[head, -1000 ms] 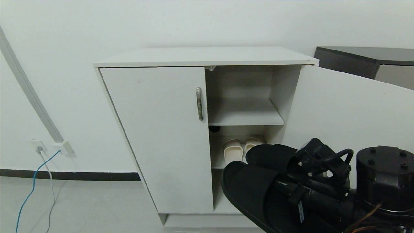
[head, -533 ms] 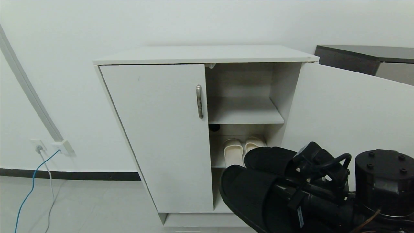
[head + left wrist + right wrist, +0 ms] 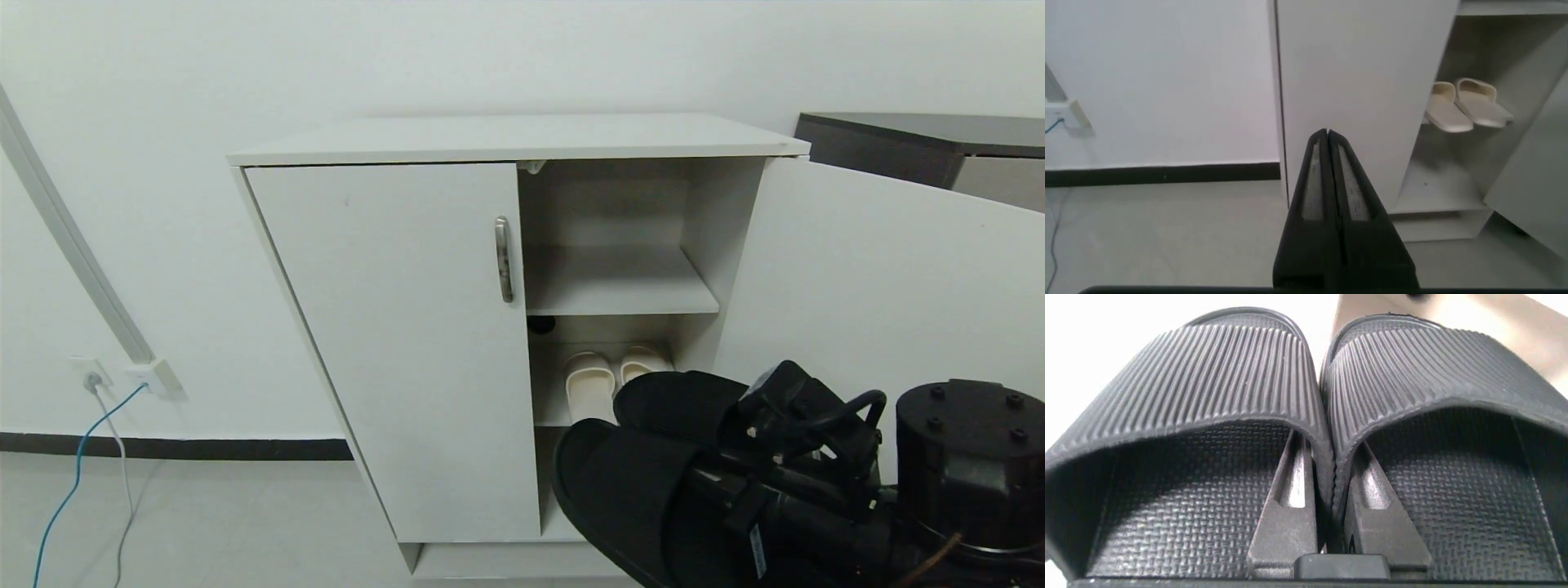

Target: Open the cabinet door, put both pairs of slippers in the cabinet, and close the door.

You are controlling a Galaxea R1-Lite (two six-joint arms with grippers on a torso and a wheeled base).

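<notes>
The white cabinet (image 3: 392, 327) has its left door closed and its right door (image 3: 882, 278) swung wide open. A beige pair of slippers (image 3: 589, 384) lies on the middle shelf inside, also visible as the beige pair (image 3: 1466, 104) in the left wrist view. My right gripper (image 3: 1328, 449) is shut on the black slippers (image 3: 1241, 400), one finger inside each strap, pinching the two straps together. It holds the black slippers (image 3: 645, 482) in the air just before the open right half, low down. My left gripper (image 3: 1327, 143) is shut and empty, off the floor left of the opening.
An upper shelf (image 3: 612, 282) inside is bare. A metal handle (image 3: 504, 260) sits on the closed door. Wall sockets (image 3: 90, 380) with trailing cables (image 3: 73, 482) are at the left. A dark piece of furniture (image 3: 922, 147) stands behind the open door.
The whole picture has shifted slightly, so the camera moved. The black slippers in my right gripper sit a touch lower against the cabinet opening.
</notes>
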